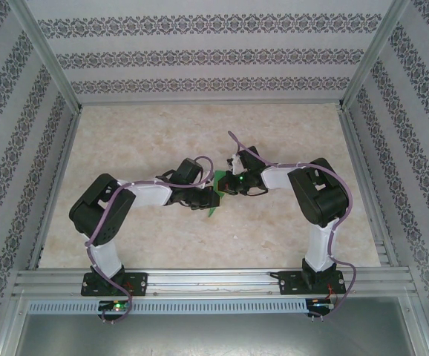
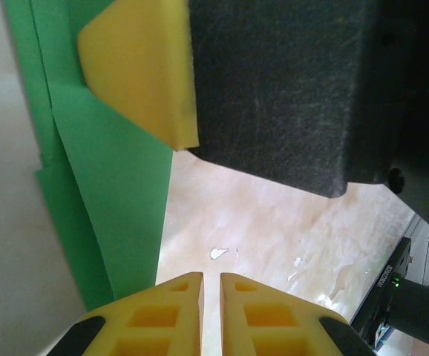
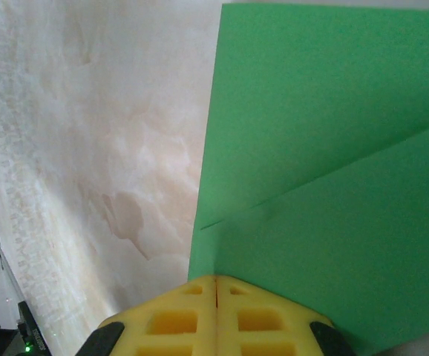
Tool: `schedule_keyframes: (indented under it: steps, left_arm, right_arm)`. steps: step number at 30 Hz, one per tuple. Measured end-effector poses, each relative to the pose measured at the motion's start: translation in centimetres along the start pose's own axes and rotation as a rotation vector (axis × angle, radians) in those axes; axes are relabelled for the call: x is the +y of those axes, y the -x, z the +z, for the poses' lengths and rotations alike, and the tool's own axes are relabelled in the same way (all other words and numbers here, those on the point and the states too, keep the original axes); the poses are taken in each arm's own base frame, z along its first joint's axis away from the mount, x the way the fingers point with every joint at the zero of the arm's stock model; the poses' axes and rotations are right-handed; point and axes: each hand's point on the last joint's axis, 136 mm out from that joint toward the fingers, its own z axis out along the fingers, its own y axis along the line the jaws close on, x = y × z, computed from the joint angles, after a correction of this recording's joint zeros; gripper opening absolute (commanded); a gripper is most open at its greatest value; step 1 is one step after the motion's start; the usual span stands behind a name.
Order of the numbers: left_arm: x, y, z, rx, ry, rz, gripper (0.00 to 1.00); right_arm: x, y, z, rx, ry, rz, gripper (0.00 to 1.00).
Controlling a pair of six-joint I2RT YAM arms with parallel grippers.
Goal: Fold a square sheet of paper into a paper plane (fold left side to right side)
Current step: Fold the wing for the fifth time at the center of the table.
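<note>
Left arm reaches toward 3 o'clock, right arm toward 9, over the square sheet of paper at the centre of the counter. Left pincer is almost pressed together, empty; right pincer is pressed together, tips on the sheet.

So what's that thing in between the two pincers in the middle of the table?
In the top view, the green sheet of paper lies between the left pincer and the right pincer, whose tips nearly meet over it.

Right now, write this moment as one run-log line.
paper: partly folded | right claw: shut, tip at paper | left claw: almost shut, empty
</note>
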Motion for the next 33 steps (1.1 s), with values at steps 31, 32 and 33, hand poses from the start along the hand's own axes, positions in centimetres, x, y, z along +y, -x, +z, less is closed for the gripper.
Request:
schedule_keyframes:
  steps: [31,32,33]
  left_arm:
    - [1.4,-1.1,0.6,0.008,0.009,-0.030,0.13]
    - [1.5,-1.1,0.6,0.009,0.009,-0.031,0.13]
    - [1.5,-1.2,0.6,0.009,0.009,-0.030,0.13]
  right_arm:
    - [0.0,0.0,0.0,0.013,-0.011,-0.010,0.00]
    - [0.0,0.0,0.0,0.013,-0.011,-0.009,0.00]
    - [-0.1,0.0,0.0,0.014,-0.011,-0.009,0.00]
